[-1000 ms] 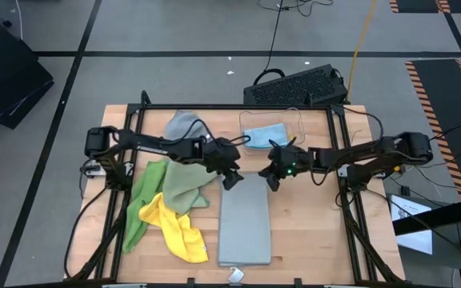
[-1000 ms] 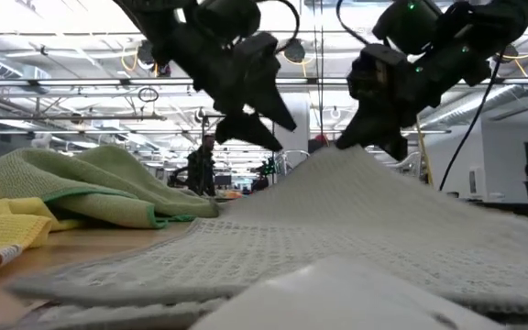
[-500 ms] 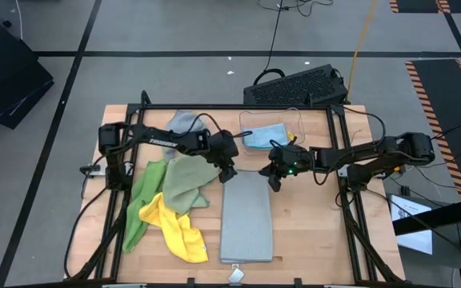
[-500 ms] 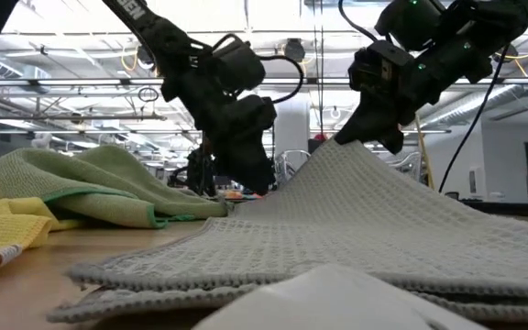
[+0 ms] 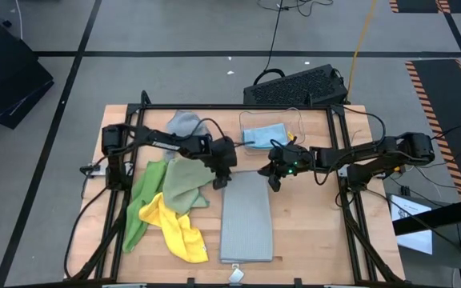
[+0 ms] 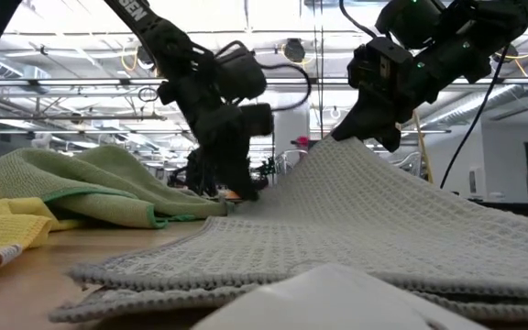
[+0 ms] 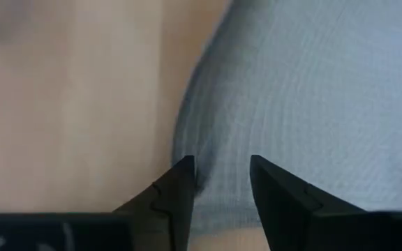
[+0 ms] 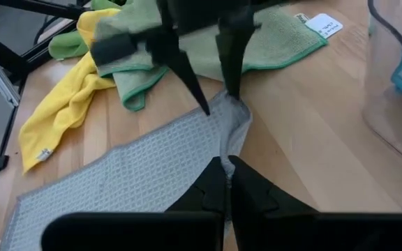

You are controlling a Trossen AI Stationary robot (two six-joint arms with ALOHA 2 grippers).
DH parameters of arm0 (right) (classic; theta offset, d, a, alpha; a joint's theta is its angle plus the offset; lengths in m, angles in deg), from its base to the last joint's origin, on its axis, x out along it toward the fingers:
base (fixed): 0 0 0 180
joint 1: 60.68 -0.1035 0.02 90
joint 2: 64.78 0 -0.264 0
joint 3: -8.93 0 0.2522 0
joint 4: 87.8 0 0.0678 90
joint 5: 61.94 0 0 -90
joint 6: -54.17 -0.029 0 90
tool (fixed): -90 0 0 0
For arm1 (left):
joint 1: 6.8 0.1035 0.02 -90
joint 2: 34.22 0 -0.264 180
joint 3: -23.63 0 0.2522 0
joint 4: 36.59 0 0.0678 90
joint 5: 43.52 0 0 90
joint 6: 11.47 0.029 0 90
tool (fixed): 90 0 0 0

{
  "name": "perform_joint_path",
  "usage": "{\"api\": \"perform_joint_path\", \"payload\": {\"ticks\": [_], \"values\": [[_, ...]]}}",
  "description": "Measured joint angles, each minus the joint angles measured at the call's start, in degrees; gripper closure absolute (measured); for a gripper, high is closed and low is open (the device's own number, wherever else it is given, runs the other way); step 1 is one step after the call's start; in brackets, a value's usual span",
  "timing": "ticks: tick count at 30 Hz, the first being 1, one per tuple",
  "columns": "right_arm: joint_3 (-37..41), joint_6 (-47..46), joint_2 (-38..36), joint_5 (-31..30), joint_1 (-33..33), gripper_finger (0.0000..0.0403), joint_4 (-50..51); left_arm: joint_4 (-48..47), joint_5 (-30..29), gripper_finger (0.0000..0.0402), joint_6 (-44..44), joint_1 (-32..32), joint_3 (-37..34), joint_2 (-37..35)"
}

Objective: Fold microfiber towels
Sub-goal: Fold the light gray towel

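Observation:
A grey waffle-weave towel (image 5: 246, 218) lies lengthwise at the table's middle, folded double. Its far right corner is lifted by my right gripper (image 5: 273, 178), which is shut on it. My left gripper (image 5: 219, 179) is down at the towel's far left corner (image 8: 233, 110), fingers apart with cloth between them (image 7: 222, 164). To the left, a sage green towel (image 5: 186, 181), a bright green towel (image 5: 141, 202) and a yellow towel (image 5: 176, 230) lie in a heap. Another grey towel (image 5: 184, 124) lies at the far edge. My left gripper comes from above, slanting down, its fingertips (image 8: 205, 110) on either side of a raised bit of the far left corner (image 7: 218, 150); I cannot tell whether they pinch it. My right gripper pinches the far right corner (image 8: 230, 143) between its two fingers, slanting down from the table's right. That corner is lifted (image 6: 333, 148) and the cloth slopes down from it to the table.
A clear plastic bin (image 5: 272, 132) with a light blue towel in it stands at the far edge behind both grippers. A black case with a handle lies beyond the table. Bare wood shows to the right of the grey towel (image 5: 306, 224).
My left gripper has come down and a little toward the table's left onto the grey towel's far left corner, rolling as it went, and its fingers have drawn closer together. My right gripper has kept the other corner lifted.

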Motion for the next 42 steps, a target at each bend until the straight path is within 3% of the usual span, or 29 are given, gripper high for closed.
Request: {"api": "perform_joint_path", "payload": {"ticks": [9, 17, 21, 26, 29, 36, 42], "values": [[0.0, 0.5, 0.0, 0.0, 0.0, 0.04, 0.0, -3.1, -2.6, 0.0248, -5.1, -0.4, 0.0, 0.9], [0.0, 1.1, 0.0, 0.0, 0.0, 0.04, 0.0, -4.2, -2.4, 0.0249, -14.9, 0.3, 0.1, 1.2], [0.0, 1.1, 0.0, 0.0, 0.0, 0.04, 0.0, -3.7, -2.0, 0.0284, -14.1, -0.9, 0.3, 2.6], [0.0, 1.1, 0.0, 0.0, 0.0, 0.0399, 0.0, 0.5, -1.5, 0.0386, -13.8, -3.3, 0.2, 4.7], [0.0, 1.1, 0.0, 0.0, 0.0, 0.0399, 0.0, 1.6, -2.5, 0.039, -15.0, -3.9, 0.6, 3.7], [0.0, 0.9, -2.2, 0.2, 0.1, 0.0399, 0.0, 0.9, -11.2, 0.0397, -14.5, -3.8, 1.8, -4.5], [0.0, -0.6, -6.6, 0.2, 0.2, 0.0399, 0.0, 0.7, -11.7, 0.0398, -11.6, -4.6, 1.7, -11.2]]}}
